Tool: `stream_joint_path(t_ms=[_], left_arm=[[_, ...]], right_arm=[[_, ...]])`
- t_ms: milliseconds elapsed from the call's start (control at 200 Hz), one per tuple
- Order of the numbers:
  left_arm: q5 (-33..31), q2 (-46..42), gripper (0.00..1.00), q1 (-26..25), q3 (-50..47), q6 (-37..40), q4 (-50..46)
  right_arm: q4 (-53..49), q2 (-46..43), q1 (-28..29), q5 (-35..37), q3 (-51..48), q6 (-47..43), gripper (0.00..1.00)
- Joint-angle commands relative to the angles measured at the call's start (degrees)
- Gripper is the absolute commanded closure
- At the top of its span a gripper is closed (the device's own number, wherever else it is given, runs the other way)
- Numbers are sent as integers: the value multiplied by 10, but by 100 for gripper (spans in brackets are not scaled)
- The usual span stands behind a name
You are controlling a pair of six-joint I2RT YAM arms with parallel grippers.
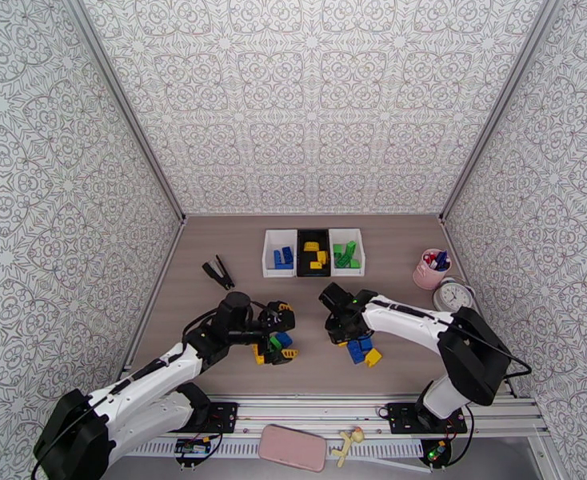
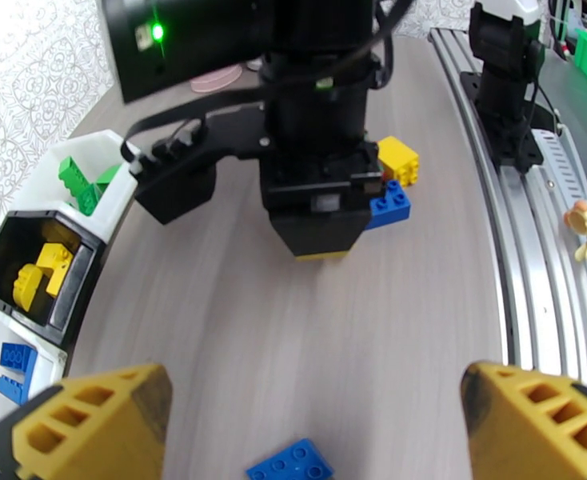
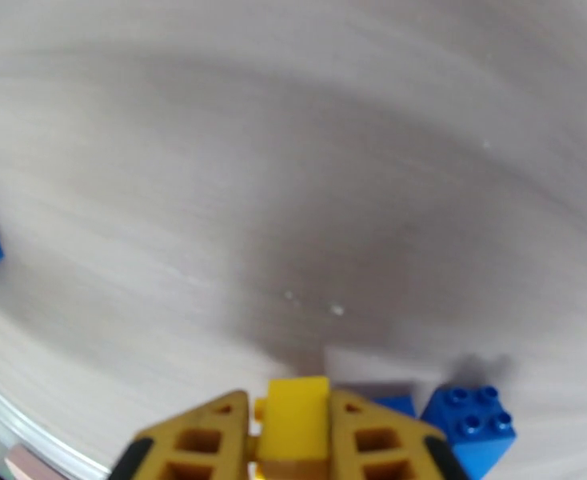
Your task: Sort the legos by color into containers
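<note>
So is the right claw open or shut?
Shut: the right claw is pinching a yellow brick tight on both sides, as its wrist camera shows.

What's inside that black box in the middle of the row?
The black bin holds a few yellow bricks, loosely piled, with no other colour showing. The bricks cover part of its floor, so anything lying beneath them cannot be seen.

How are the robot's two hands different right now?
The left gripper has its jaws wide apart. The right gripper has its jaws squeezed close together. The left gripper holds nothing, and a blue lego lies loose on the table below it. The right gripper pinches a yellow lego between its fingers. Both have yellow fingers and sit low over the table.
</note>
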Motion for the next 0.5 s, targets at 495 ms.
stream_joint_path(t_ms=[495], left_arm=[[-149, -9, 0, 11, -38, -129, 154]], right_arm=[[262, 161, -115, 91, 247, -94, 80]])
